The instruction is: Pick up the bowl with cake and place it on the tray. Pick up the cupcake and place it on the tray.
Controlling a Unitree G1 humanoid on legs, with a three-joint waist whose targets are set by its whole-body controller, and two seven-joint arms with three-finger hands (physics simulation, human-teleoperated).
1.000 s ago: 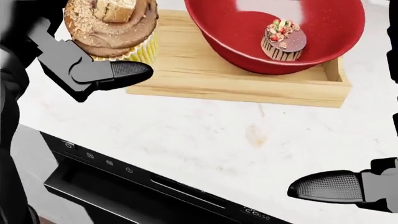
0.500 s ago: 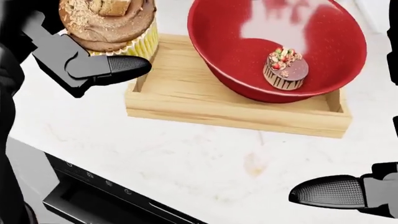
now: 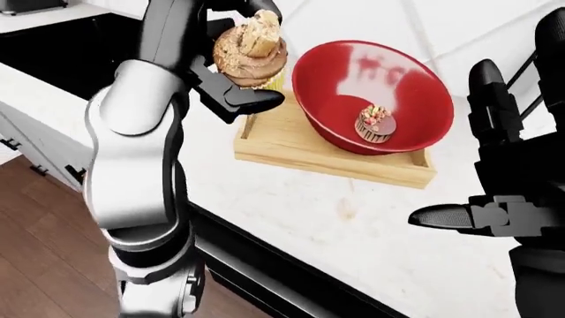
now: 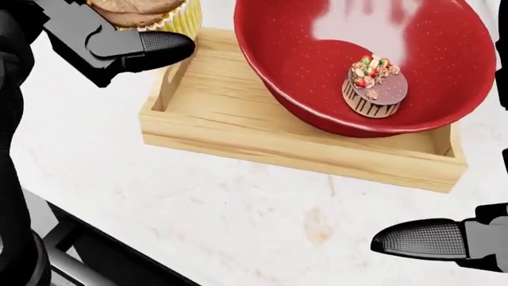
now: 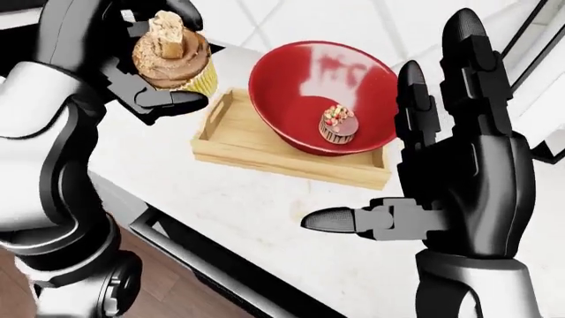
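The left robot hand (image 3: 231,79) grips a chocolate-frosted cupcake (image 3: 251,58) in a yellow liner, its fingers wrapped round the base, and holds it in the air just above the left end of the wooden tray (image 4: 238,140) on the white marble table (image 4: 198,208). The red bowl (image 4: 317,71) with the small decorated cake (image 4: 374,87) inside already sits in the tray, filling its right side, so the first half of the task looks done and the second is in hand. The right robot hand (image 5: 442,172) hangs empty near the camera, fingers spread, well apart from the tray. The next move likely calls for lowering the cupcake into the free left section, clear of the bowl's rim, before letting go.
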